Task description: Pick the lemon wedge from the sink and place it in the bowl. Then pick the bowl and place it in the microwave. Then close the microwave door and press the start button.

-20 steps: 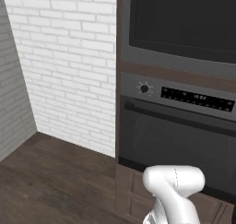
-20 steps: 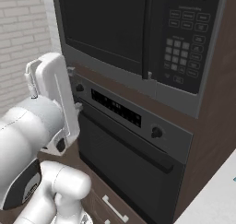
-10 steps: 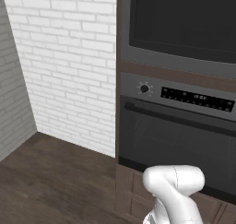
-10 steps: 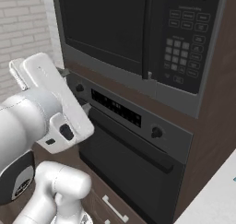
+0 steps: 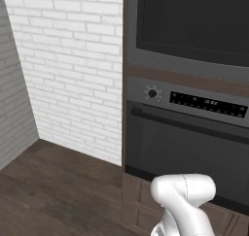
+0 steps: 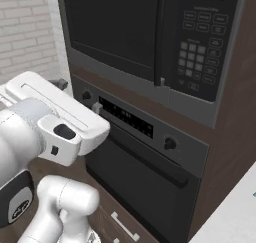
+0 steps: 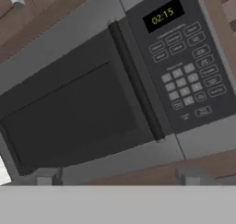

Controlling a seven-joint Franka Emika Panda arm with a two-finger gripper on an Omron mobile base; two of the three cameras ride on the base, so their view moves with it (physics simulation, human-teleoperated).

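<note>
While the white arm bends up across the lower left of the right base view, the hand faces the microwave with its two small fingertips spread wide apart and nothing between them; one fingertip sits low at the left of the hand view and the other at the right. Built into a dark brown cabinet column, the microwave is black. Its door, the microwave door, is shut: a large flat black panel with a dark glass window and a grey frame around it. Beside the door runs a control panel with rows of small grey buttons and a green clock display at one end. A long dark vertical handle strip separates the door from the panel.

Directly below the microwave sits an oven with a dark glass front, a long bar handle across its top, a round knob at each end of its grey fascia and a dark display strip between them. Below the oven is a brown drawer with a pale handle. To the left of the cabinet stands a white brick wall, meeting a dark wood floor. A pale surface corner shows at the lower right of the right base view
</note>
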